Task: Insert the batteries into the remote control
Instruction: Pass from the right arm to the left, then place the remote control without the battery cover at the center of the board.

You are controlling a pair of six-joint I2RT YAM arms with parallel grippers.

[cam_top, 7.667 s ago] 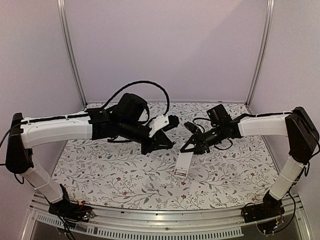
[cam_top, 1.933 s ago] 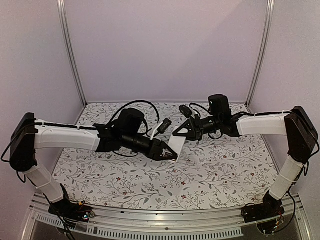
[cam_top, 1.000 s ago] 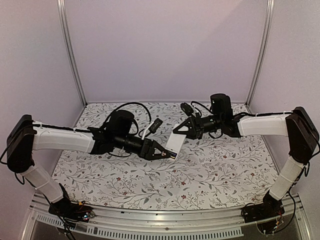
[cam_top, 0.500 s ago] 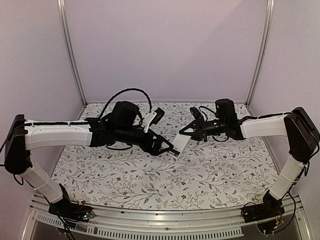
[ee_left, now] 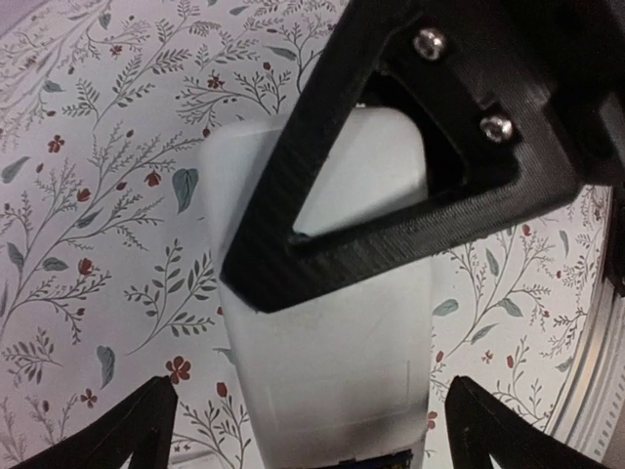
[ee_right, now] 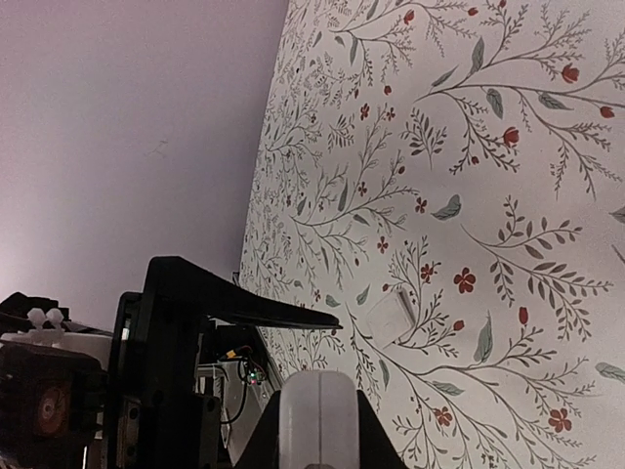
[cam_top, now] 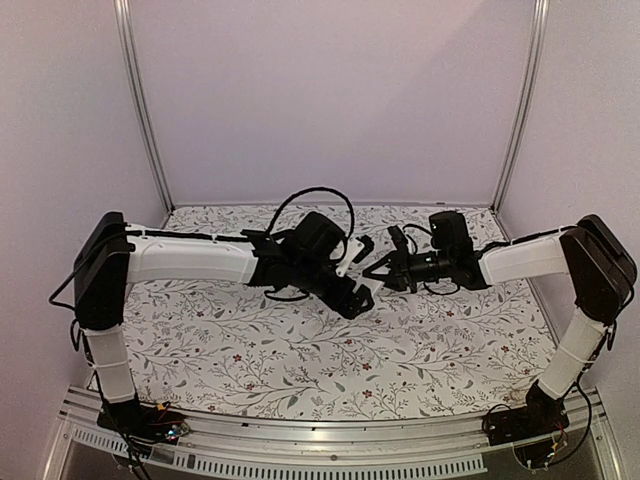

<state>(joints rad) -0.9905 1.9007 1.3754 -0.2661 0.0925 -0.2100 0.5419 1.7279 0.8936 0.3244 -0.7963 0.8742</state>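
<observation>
The remote control [ee_left: 332, 322] hangs above the table with its plain white back up. My right gripper [ee_right: 319, 430] is shut on its far end, and one black right finger [ee_left: 391, 195] lies across the white body. Open wide, my left gripper [ee_left: 317, 435] straddles the remote's near end, and its fingertips [ee_left: 137, 430] stand clear of both sides. From above, the left gripper [cam_top: 357, 299] and right gripper [cam_top: 380, 274] meet at mid-table and hide the remote. In the right wrist view the remote [ee_right: 319, 415] shows end-on. The batteries are out of view.
A small flat white piece [ee_right: 395, 315] lies on the floral table cover [cam_top: 250, 350]. A metal rail [cam_top: 320, 440] runs along the near edge. Pale walls and two upright posts [cam_top: 140, 100] close in the back and sides.
My left arm has swung right and its gripper has opened wide around the remote's free end. My right gripper has kept its hold and drawn the remote in.
</observation>
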